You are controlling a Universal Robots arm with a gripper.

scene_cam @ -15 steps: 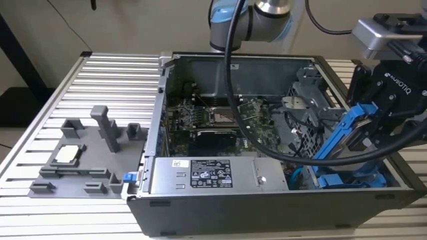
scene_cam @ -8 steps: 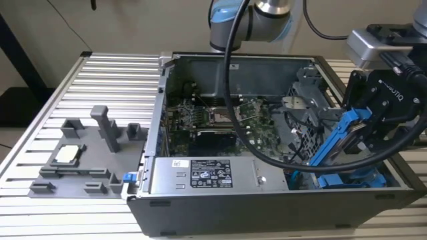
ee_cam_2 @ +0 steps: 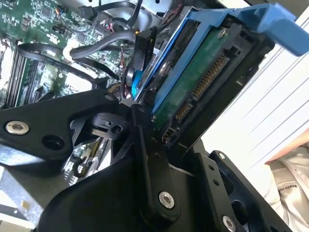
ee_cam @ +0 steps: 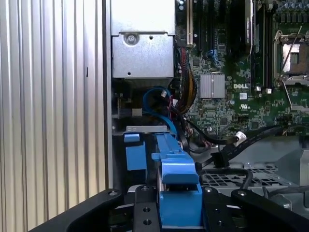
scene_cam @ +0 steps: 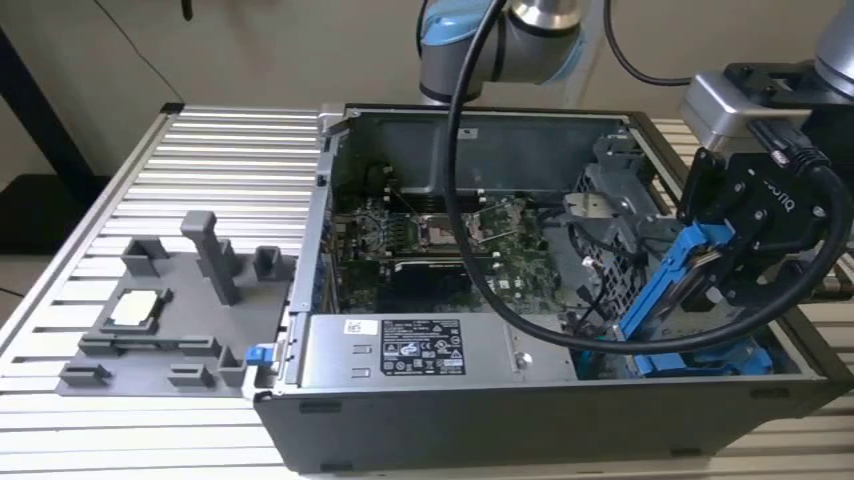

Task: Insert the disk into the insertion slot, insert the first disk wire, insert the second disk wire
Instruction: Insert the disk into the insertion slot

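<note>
Black robot hand (scene_cam: 714, 272) clamped on silver-grey hard-drive disk in bright blue plastic carrier (scene_cam: 663, 292), held on edge, tilted, lower end at the grey metal insertion slot with blue tabs (scene_cam: 727, 362). We judge risks: tilt jams carrier on slot rim; loose black wires (ee_cam: 207, 140) beside it get pinched.

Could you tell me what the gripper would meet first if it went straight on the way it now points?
Probably the insertion slot, with the disk that the gripper holds reaching it first; depth is unclear.
</note>
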